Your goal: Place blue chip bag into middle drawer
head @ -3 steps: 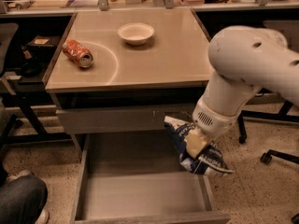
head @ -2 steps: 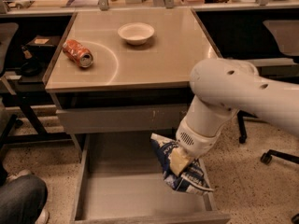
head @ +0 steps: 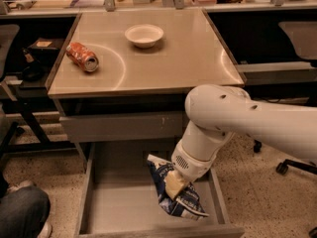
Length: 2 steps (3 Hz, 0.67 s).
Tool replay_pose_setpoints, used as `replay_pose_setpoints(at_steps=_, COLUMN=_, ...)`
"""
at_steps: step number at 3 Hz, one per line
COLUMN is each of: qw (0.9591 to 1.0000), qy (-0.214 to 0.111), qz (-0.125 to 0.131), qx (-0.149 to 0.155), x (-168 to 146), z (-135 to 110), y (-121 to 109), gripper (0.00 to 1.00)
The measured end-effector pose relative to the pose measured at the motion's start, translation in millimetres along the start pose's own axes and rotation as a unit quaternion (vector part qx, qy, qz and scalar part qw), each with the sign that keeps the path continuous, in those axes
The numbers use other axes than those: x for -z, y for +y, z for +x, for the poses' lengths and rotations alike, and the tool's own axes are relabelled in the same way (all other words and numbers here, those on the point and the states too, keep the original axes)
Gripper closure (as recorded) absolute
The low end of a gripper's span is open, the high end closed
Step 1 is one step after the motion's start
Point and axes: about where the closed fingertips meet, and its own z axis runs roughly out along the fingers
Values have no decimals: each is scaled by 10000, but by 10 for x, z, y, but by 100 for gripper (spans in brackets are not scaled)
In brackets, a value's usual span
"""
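The blue chip bag (head: 187, 207) is clamped in the tool (head: 174, 183), which grips it near mid-length. The bag sits within the outline of the open middle drawer (head: 119, 207), toward its right wall; whether its lower end touches the floor cannot be told. Its long axis runs diagonally: upper end left of the tool, lower end right and toward the drawer's front edge. The next move likely calls for further lowering before release. White lettering on the bag is illegible. A can (head: 82, 57) and a bowl (head: 143, 35) rest on the table (head: 188, 58).
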Motion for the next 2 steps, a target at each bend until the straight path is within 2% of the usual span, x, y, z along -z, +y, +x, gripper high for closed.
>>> replay_pose_setpoints(at_steps=1, qw=9997, qy=-27, qz=-232, qx=-26, x=-188, z=-36, y=14, gripper=100)
replay_pose_setpoints(at_steps=2, qw=9978, qy=-185, qz=-591, qx=-215, x=-622, z=-221, y=79, gripper=100)
